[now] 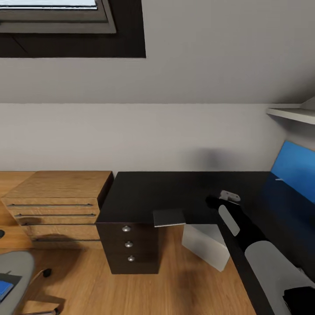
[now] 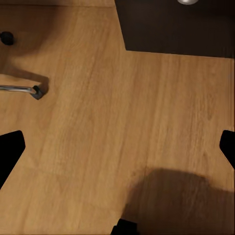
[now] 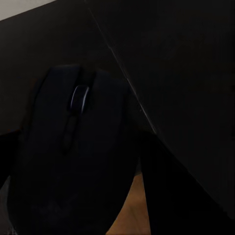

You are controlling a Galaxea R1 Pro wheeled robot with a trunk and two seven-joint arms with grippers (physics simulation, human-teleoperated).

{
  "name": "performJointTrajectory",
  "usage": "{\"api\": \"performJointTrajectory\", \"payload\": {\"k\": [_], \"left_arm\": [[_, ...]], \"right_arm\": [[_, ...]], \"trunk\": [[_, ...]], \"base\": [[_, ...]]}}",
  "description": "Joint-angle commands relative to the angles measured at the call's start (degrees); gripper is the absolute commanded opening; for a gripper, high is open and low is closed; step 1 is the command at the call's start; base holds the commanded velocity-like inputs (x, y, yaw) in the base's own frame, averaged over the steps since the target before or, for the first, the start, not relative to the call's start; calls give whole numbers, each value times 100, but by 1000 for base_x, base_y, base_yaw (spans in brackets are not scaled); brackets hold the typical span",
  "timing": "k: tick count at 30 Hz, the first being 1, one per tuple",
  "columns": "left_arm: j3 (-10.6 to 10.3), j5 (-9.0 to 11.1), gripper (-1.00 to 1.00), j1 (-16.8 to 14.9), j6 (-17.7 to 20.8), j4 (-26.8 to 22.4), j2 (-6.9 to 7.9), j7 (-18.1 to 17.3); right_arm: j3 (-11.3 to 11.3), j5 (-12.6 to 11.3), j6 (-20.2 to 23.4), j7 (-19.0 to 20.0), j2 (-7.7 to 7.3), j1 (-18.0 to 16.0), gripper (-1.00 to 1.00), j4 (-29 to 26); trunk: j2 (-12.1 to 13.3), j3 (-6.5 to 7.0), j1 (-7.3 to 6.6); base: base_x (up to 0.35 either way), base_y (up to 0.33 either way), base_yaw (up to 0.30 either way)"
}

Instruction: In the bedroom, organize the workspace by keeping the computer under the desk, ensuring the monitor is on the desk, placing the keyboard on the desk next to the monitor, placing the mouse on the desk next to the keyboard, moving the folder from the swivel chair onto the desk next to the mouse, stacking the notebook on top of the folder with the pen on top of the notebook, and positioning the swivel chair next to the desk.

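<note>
My right gripper (image 3: 81, 171) is shut on the black mouse (image 3: 78, 147), holding it just over the front edge of the glossy black desk (image 1: 175, 192). In the head view the right gripper (image 1: 216, 202) reaches over the desk's inner corner. The pale computer (image 1: 205, 245) stands on the floor under the desk. At the lower left is the grey swivel chair (image 1: 15, 271) with the blue folder (image 1: 3, 289) on its seat. My left gripper (image 2: 117, 149) hangs open over the wood floor, next to the chair's chrome leg (image 2: 19, 89). The monitor, keyboard, notebook and pen are out of view.
A low light-wood cabinet (image 1: 57, 197) stands left of the desk's black drawer unit (image 1: 129, 245). A small grey flat plate (image 1: 168, 217) sits at the desk's front edge. A blue back panel (image 1: 293, 168) lines the desk's right side, under a white shelf (image 1: 291, 114).
</note>
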Motion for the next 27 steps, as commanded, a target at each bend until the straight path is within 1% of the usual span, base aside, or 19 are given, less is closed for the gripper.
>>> {"api": "performJointTrajectory", "payload": {"k": [1, 4, 10, 13, 20, 22, 23, 25, 26, 27], "left_arm": [[-49, 58, 100, -7, -32, -10, 4, 32], [-49, 56, 100, -7, -32, -10, 3, 33], [-49, 60, 100, -7, -32, -10, 8, 36], [-49, 60, 100, -7, -33, -10, 11, 15], [-40, 69, 100, -7, -32, -10, 7, 3], [-40, 71, 100, -7, -32, -10, 9, 3], [-40, 72, 100, -7, -32, -10, 10, 3], [-43, 69, 100, -7, -32, -10, 5, 3], [-44, 68, 100, -7, -33, -10, 5, 3], [-46, 66, 100, -7, -33, -10, 4, 3]], "right_arm": [[35, -75, 1, -66, -9, -5, -100, -7], [35, -73, 1, -66, -9, -5, -100, -5], [35, -73, 1, -67, -9, -5, -100, -4], [35, -73, 0, -67, -9, -5, -100, -4], [43, -60, -8, -53, -21, -5, -100, 6], [48, 10, -2, -51, -24, -5, -100, 10], [50, 115, 11, -50, -30, -5, -100, 11], [50, 403, 80, -41, -75, -5, -100, 21], [49, 471, 94, -37, -90, -5, -100, 23], [43, 628, 125, -30, -133, -5, -100, 35]], "trunk": [[-6, -8, 1], [-6, -8, 1], [-6, -8, 1], [-6, -8, 1], [-6, -8, 1], [-6, -8, 1], [-6, -8, 1], [-6, -8, 1], [-6, -8, 1], [-6, -8, 1]], "base": [[0, -219, 0], [0, -111, 0], [0, -19, 0], [210, -1, 0], [304, -28, 0], [257, -176, 0], [243, -199, 0], [194, -165, 0], [134, -114, 0], [68, -58, 0]]}}
